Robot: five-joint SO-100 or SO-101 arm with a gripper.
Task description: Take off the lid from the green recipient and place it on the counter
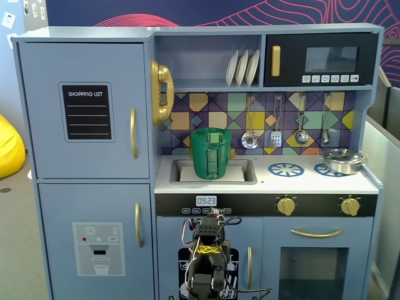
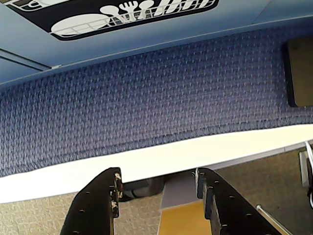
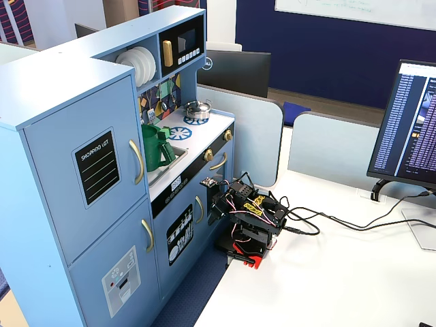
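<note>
Two black jaws point(image 2: 159, 196) stand apart with nothing between them in the wrist view, pointing down at a white desk edge, blue carpet and the blue-grey door of the toy kitchen. In both fixed views the arm point(image 1: 209, 262) sits folded low in front of the kitchen's lower doors, well below the counter point(image 1: 300, 181), its base on the white desk point(image 3: 340, 272) beside a bundle of black cables.

Farther back, the green recipient point(image 1: 210, 154) stands upright in the recessed sink point(image 1: 247, 170) at the left end of the counter, its ribbed panel facing forward. The lid point(image 1: 211, 132) lies flat on top of it, the small block handle raised at the middle. Right of the sink are two blue burner prints; a silver pot point(image 1: 342, 160) rests on the far right one. Behind, utensils hang on the tiled wall.
</note>
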